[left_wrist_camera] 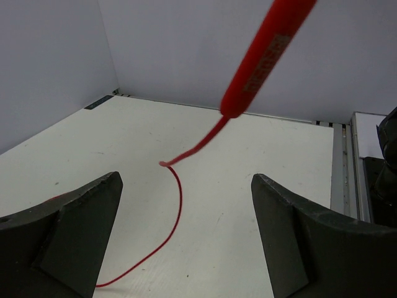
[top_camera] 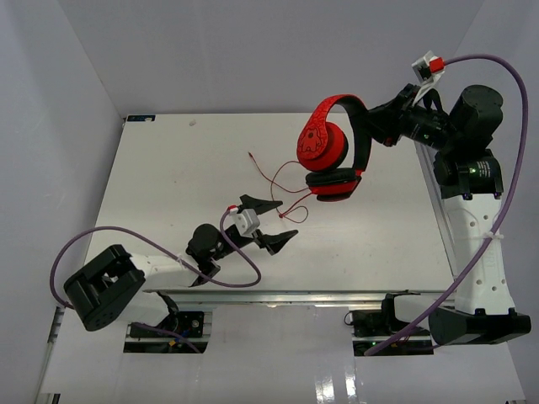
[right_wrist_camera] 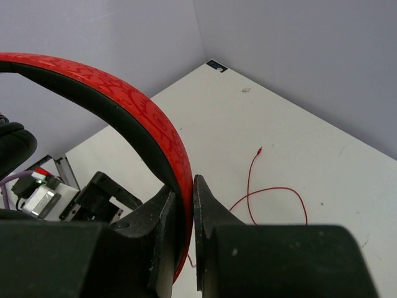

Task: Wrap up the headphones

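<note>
The red headphones [top_camera: 322,143] hang above the back right of the table, ear cups down. My right gripper [top_camera: 373,126] is shut on the black-and-red headband [right_wrist_camera: 139,115] and shows in the right wrist view [right_wrist_camera: 191,186]. The thin red cable [top_camera: 274,178] trails from the lower ear cup [top_camera: 335,183] and loops over the table to its free end at the left. My left gripper [top_camera: 286,219] is open and empty, well above the table beside the cable's near loop. In the left wrist view [left_wrist_camera: 186,180] the cable [left_wrist_camera: 177,208] lies between the fingers, and its thicker red sleeve [left_wrist_camera: 263,59] hangs just ahead.
The white table [top_camera: 168,185] is walled by pale panels at the back and sides. A purple arm cable [top_camera: 244,278] loops near the front edge. A metal rail [left_wrist_camera: 343,167] runs along the table's right edge by the right arm's base.
</note>
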Robot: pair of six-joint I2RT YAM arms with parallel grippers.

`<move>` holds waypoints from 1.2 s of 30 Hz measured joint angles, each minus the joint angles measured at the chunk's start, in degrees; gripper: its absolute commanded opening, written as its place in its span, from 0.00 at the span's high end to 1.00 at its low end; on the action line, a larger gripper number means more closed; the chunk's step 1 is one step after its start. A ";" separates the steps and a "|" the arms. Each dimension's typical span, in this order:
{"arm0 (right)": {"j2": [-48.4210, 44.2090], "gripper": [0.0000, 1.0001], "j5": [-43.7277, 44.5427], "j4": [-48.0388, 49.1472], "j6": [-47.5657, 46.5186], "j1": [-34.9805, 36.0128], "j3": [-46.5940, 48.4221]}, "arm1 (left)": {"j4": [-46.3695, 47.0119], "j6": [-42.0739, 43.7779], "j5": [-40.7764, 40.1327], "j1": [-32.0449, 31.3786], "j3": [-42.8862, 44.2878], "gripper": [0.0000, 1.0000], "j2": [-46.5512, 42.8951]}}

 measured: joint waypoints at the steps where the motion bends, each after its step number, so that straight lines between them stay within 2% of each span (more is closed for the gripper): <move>1: 0.46 0.92 -0.16 0.10 0.58 0.00 0.63 | 1.35 -0.41 -0.16 -0.01 0.46 0.04 1.27; 11: 1.20 0.92 -2.32 2.77 5.05 0.00 3.45 | 5.03 -4.15 -0.39 -0.02 9.01 0.09 16.47; 14: 1.20 0.92 -2.79 2.99 5.57 0.00 3.45 | 5.08 -5.81 -0.32 -0.02 11.65 0.14 20.31; 18: 1.20 0.92 -3.16 3.16 6.17 0.00 3.45 | 5.09 -7.97 -0.28 -0.02 13.97 0.27 24.08; 24: 1.20 0.92 -3.98 3.16 6.57 0.00 3.45 | 5.37 -11.30 -0.27 0.05 14.84 0.63 27.32; 27: 1.20 0.92 -4.20 3.16 6.70 -0.05 3.47 | 5.64 -13.80 -0.24 0.46 14.74 0.99 29.28; 32: 0.98 0.92 -5.55 3.16 6.58 -0.76 3.45 | 5.78 -18.69 1.60 2.74 11.89 1.00 31.32; 36: -0.03 0.92 -8.42 2.98 4.51 -1.13 2.44 | 5.50 -22.74 7.40 7.01 10.48 1.00 31.02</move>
